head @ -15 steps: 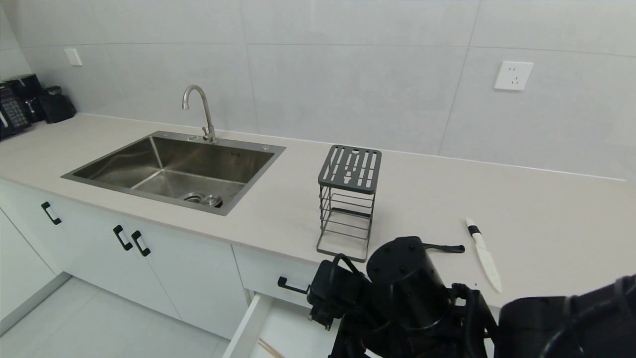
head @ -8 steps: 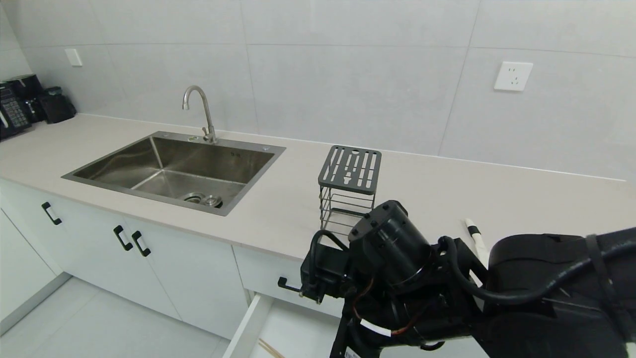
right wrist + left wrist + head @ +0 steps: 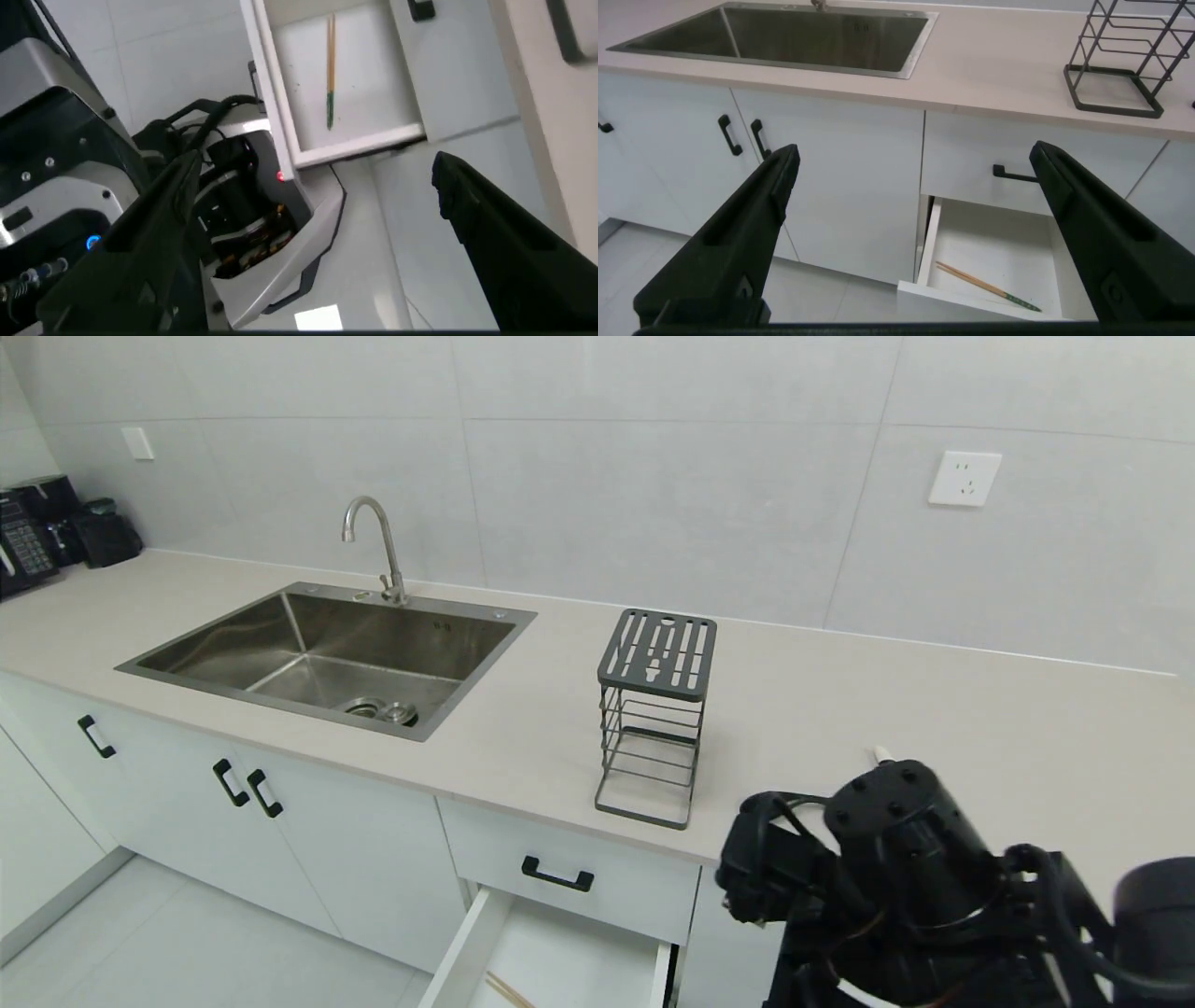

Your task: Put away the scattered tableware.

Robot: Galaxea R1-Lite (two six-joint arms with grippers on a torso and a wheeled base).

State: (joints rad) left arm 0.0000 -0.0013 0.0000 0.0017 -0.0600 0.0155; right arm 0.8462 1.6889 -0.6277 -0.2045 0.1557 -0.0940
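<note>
A pair of chopsticks (image 3: 985,286) lies in the one open drawer (image 3: 922,247) under the counter (image 3: 840,709). Their long axis slants across the drawer floor, with the green-tipped ends toward the front panel. They are two thin, pale wooden sticks, side by side. The left gripper (image 3: 915,149) and right gripper (image 3: 316,161) are both spread wide, holding nothing. One wire knife rack (image 3: 658,653) stands on the counter near one sink (image 3: 392,635).

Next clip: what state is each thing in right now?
lower drawer, open
chopsticks, lying in the lower drawer
upper drawer, shut
cabinet doors, shut
faucet, off
knife rack, upright, empty
knife, on the countertop, mostly hidden
left hand, open
right hand, open
</note>
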